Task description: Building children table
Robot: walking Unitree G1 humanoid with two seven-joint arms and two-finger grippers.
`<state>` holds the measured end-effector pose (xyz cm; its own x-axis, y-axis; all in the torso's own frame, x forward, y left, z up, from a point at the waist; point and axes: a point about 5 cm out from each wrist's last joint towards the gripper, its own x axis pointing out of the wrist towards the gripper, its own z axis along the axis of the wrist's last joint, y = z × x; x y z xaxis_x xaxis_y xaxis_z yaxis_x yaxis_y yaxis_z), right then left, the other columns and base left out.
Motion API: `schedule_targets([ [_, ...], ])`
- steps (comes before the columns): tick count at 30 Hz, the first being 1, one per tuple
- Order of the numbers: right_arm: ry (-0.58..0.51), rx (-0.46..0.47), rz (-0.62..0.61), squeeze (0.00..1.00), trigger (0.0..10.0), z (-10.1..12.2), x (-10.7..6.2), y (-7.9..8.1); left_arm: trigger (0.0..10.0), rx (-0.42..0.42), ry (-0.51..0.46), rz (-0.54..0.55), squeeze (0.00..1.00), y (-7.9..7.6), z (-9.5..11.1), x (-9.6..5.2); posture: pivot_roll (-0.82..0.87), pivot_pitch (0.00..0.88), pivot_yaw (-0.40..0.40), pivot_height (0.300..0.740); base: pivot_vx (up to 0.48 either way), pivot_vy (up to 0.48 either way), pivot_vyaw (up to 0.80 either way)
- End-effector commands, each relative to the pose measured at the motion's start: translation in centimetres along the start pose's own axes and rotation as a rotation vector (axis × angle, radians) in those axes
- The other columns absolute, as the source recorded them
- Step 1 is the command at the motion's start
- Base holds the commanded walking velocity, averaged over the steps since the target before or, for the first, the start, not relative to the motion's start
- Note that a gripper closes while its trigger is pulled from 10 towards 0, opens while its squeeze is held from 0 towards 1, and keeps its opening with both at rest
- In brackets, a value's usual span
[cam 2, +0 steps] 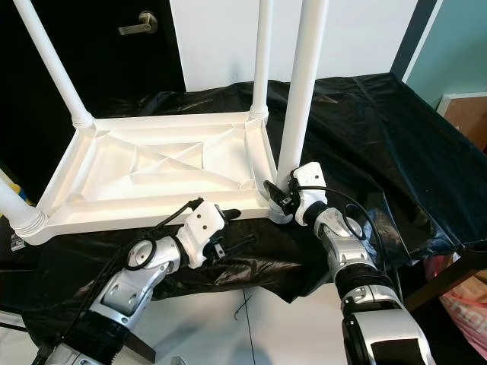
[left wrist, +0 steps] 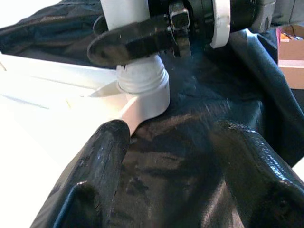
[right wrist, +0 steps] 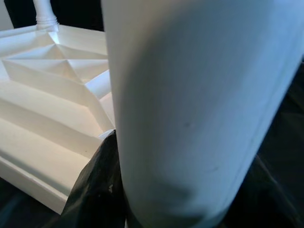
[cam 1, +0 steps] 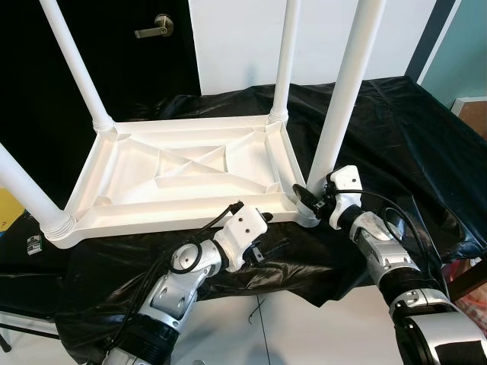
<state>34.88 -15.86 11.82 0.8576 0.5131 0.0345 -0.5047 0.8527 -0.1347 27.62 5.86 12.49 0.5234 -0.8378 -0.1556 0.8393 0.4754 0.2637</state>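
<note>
White plastic children's table top point(cam 1: 183, 171) lies upside down on a black plastic sheet point(cam 1: 396, 137) that covers the work surface, ribbed underside facing up. Four white legs stand in its corner sockets: far-left leg point(cam 1: 76, 61), far-right leg point(cam 1: 285, 57), near-left leg point(cam 1: 23, 190), near-right leg point(cam 1: 346, 84)

Right gripper point(cam 1: 310, 199) is at the near-right corner of the table top, fingers clamped round the base of the near-right leg just above its threaded socket collar point(left wrist: 142, 80); right wrist view has that leg pressed between the black fingers point(right wrist: 97, 190), table ribs beside it. Leg looks upright, slight lean

Left gripper point(cam 1: 266, 243) sits just off the near long edge of the table top, beside the same corner, low over the black sheet, fingers spread apart and holding nothing; in the left wrist view one finger point(left wrist: 102, 161) is close against the table edge, contact unclear

Beyond the far edge of the table top, a dark door with a brass lever handle point(cam 1: 154, 27) and a white wall
</note>
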Motion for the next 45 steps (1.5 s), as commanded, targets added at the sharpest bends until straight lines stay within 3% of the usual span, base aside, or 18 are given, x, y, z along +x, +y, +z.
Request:
schedule_targets([
  [1,0.07,0.044,0.003,0.0,10.0,-1.9,-0.4,1.4,10.0,0.006,0.01,0.009,0.0,-0.1,0.0,-0.1,0.01,0.0,0.008,0.74,0.0,0.0,0.0],
  [7,0.104,0.094,-0.185,0.0,10.0,-2.8,-0.2,2.3,10.0,-0.005,0.007,0.02,0.0,-0.1,-0.1,-0.2,0.01,0.0,0.003,0.74,0.0,0.0,0.0],
  [12,0.118,0.131,-0.267,0.0,10.0,-3.0,-0.1,2.7,10.0,-0.006,0.01,0.022,0.0,-0.1,-0.2,-0.1,0.01,0.0,-0.001,0.74,0.0,0.0,0.0],
  [14,0.146,0.178,-0.417,0.0,10.0,-3.2,-0.2,2.8,10.0,-0.008,0.012,0.025,0.0,-0.1,-0.3,-0.2,0.01,0.0,-0.004,0.74,0.0,0.0,0.0],
  [21,0.166,0.215,-0.65,0.0,10.0,-3.5,-0.5,3.6,10.0,-0.008,0.014,0.031,0.0,0.0,-0.4,-0.3,0.01,0.0,-0.009,0.74,0.0,0.0,0.0],
  [22,0.166,0.215,-0.65,0.0,10.0,-3.5,-0.5,3.6,10.0,-0.008,0.014,0.031,0.0,0.0,-0.4,-0.3,0.01,0.0,-0.009,0.74,0.0,0.0,0.0],
  [24,0.159,0.235,-0.657,0.0,10.0,-3.4,0.0,5.0,10.0,-0.012,0.003,0.053,0.0,0.4,-0.3,-0.3,0.02,0.0,-0.007,0.74,0.0,0.0,0.0],
  [38,0.144,0.202,-0.647,0.0,10.0,-2.5,0.2,6.0,10.0,-0.024,-0.041,0.124,0.0,1.5,0.2,-0.5,0.02,0.0,-0.003,0.74,0.0,0.0,0.0],
  [39,0.135,0.205,-0.644,1.0,10.0,-2.4,0.2,6.0,10.0,-0.026,-0.043,0.124,0.0,1.5,0.2,-0.5,0.02,0.0,-0.003,0.74,0.0,0.0,0.0],
  [45,0.08,0.204,-0.605,1.0,10.0,-1.7,0.1,5.7,10.0,-0.026,-0.041,0.118,0.0,1.2,0.1,-0.5,0.01,0.0,-0.006,0.74,0.0,0.0,0.0],
])
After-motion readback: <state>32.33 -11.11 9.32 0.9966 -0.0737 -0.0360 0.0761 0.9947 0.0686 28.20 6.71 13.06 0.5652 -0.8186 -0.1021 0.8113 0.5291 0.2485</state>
